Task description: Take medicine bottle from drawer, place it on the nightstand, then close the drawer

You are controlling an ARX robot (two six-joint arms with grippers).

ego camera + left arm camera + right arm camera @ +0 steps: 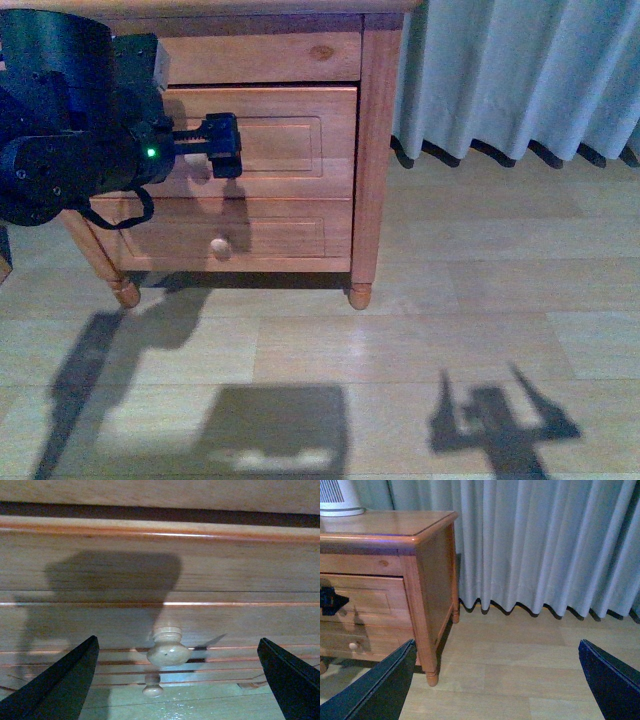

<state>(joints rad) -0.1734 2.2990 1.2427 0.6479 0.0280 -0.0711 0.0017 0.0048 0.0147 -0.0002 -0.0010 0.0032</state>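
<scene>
Nightstand (pixel 378 150): honey-brown wood, rounded top edge, turned feet. It fills the 10–12 o'clock part of the front view, with a pale curtain (pixel 520 70) at 1–2 o'clock and plank floor (pixel 450 330) below. A white ribbed device (pixel 337 500) stands on its top.

Drawer (pixel 290 140): the taller front with a recessed panel, above the shallower lower drawer (pixel 290 230). The front looks flush with the frame, or nearly so; judged shut.

Left gripper (pixel 222 147): in front of the drawer, pointed at it, at 12 o'clock from the lower knob (pixel 220 247). In the left wrist view its fingers (pixel 65 680) are spread wide, one on each side of the round knob (pixel 168 651). They do not touch it, and nothing is held.

Right gripper (pixel 496 642): jaws wide apart and empty, facing floor and curtain, well apart from the nightstand.

Medicine bottle: seen in no view. Presumably it is inside the shut drawer, so its look cannot be recorded.

Step in hand (judgement): the first one, reaching for the knob to open the drawer. The next move calls for advancing until the knob sits between the pads. The jaws then close on its neck and pull straight outward. The knob is small, round and smooth, so a shallow grip may slip.
</scene>
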